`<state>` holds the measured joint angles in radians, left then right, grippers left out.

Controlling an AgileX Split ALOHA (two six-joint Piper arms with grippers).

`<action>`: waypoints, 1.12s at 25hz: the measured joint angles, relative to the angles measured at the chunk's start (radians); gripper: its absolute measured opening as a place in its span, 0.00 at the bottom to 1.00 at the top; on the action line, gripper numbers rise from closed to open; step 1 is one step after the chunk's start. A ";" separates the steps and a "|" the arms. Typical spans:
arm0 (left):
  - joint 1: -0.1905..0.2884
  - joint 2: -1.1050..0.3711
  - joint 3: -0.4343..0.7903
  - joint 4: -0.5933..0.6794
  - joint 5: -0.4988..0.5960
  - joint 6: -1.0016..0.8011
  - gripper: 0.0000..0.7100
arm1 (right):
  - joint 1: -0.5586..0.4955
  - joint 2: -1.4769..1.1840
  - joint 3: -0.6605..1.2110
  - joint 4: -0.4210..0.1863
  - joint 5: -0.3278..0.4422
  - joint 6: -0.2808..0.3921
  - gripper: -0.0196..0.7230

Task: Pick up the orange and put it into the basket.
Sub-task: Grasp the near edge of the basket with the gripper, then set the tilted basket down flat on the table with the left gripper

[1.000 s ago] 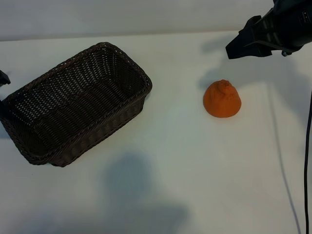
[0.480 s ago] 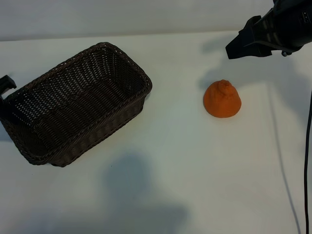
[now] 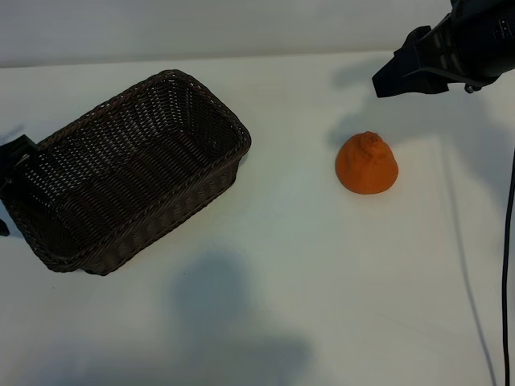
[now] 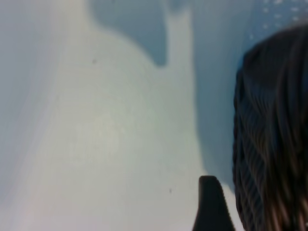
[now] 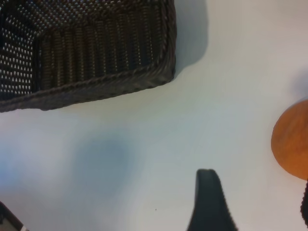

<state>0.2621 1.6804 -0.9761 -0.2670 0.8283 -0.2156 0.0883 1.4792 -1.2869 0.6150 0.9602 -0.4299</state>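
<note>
The orange [image 3: 367, 164], dome-shaped with a knobbly top, rests on the white table right of centre; its edge also shows in the right wrist view [image 5: 292, 139]. The dark wicker basket [image 3: 205, 104] lies at the left, holding nothing. My right gripper [image 3: 396, 77] hovers behind and to the right of the orange, open, with one dark fingertip [image 5: 208, 185] over bare table and nothing between the fingers. My left gripper [image 3: 14, 153] is at the picture's left edge beside the basket's left end [image 4: 274, 144], open and holding nothing; two fingertips show.
A black cable [image 3: 507, 265] runs down the right edge of the table. A pale wall [image 3: 241, 28] bounds the far side. The arms cast soft shadows on the table in front of the basket [image 3: 217, 297].
The left gripper has come further into view at the left edge, sliding down alongside the basket's left end. The right gripper, orange and basket have not moved.
</note>
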 joint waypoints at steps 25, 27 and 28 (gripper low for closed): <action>0.002 0.074 0.052 -0.104 -0.060 0.048 0.21 | 0.000 0.000 0.000 0.000 0.000 0.000 0.63; 0.002 0.074 0.052 -0.104 -0.057 0.048 0.21 | 0.000 0.000 0.000 0.000 0.000 0.000 0.63; 0.002 0.074 0.052 -0.104 -0.055 0.048 0.21 | 0.000 0.000 0.000 0.000 0.000 0.000 0.63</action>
<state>0.2640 1.7545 -0.9246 -0.3710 0.7737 -0.1677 0.0883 1.4792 -1.2869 0.6150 0.9602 -0.4299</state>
